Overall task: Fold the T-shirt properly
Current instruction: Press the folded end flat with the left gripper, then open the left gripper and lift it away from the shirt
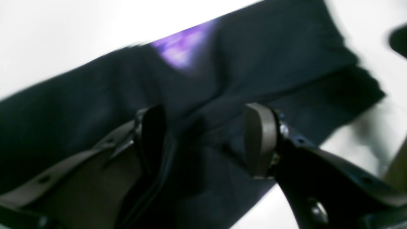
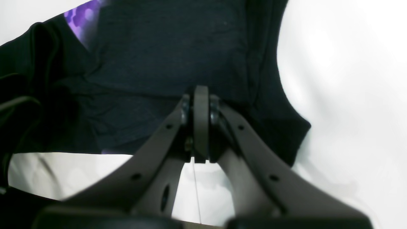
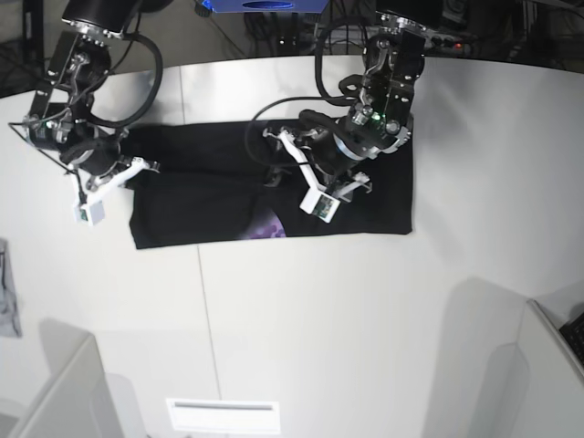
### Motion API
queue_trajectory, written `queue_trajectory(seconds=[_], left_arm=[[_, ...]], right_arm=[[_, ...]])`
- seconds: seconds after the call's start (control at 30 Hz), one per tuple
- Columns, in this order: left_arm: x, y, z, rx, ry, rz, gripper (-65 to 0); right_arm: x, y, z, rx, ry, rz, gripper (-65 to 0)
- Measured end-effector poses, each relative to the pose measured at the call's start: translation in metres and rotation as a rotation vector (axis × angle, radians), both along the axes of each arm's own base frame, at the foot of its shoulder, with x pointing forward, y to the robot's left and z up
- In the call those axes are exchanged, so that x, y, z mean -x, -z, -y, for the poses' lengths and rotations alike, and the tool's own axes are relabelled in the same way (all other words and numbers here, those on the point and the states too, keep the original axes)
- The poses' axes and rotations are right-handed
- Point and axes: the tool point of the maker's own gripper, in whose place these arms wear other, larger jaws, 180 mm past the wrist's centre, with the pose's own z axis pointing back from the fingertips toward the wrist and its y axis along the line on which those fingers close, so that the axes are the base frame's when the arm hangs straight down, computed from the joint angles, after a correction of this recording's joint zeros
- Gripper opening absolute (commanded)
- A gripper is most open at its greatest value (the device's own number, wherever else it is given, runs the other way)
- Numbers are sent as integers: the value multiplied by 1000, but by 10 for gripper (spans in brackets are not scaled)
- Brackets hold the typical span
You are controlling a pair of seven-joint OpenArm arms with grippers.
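Two arms work over one black T-shirt (image 3: pixel 210 196), which lies as a long folded band across the white table (image 3: pixel 365 319). Going left to right in the base view: a small grey cloth piece (image 3: pixel 7 301) sits at the table's far left edge, well apart from the job. Next we see the right gripper (image 2: pixel 201 95) at the band's left end, jaws pressed together; its wrist view shows them meeting over the cloth, and we cannot tell whether any fabric is pinched between them. A purple print patch (image 3: pixel 266 228) peeks out at the lower fold edge. Further right the left gripper (image 1: pixel 203 140) hovers over the middle of the band, jaws apart, nothing held.

Risks we judge from here: the loose fold under the open left gripper may spring back or ride up with a finger as that arm lifts. If the right gripper drags sideways, the left end bunches. Uneven edges and the showing print suggest the layers are misaligned, so another fold would compound the skew.
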Motion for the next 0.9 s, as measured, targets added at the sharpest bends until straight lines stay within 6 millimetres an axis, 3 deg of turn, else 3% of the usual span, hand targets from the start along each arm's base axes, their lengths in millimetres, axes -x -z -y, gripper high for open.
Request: queue_trajectory(seconds=[0.27, 0.37, 0.43, 0.53, 0.77, 0.9], left_arm=[[23, -16, 65, 27, 209, 43, -268], [30, -26, 71, 49, 229, 55, -293], [17, -43, 56, 62, 171, 103, -403], [-8, -62, 9, 48, 17, 172, -650], [-32, -45, -112, -63, -311, 143, -650], [-30, -42, -153, -124, -378, 144, -650]], right_arm=[[0, 0, 1, 3, 3, -1, -650], [0, 0, 1, 4, 3, -1, -650], [0, 0, 3, 8, 3, -1, -650], [0, 0, 3, 8, 2, -1, -650], [0, 0, 1, 4, 0, -2, -650], [-2, -1, 1, 5, -1, 3, -650]])
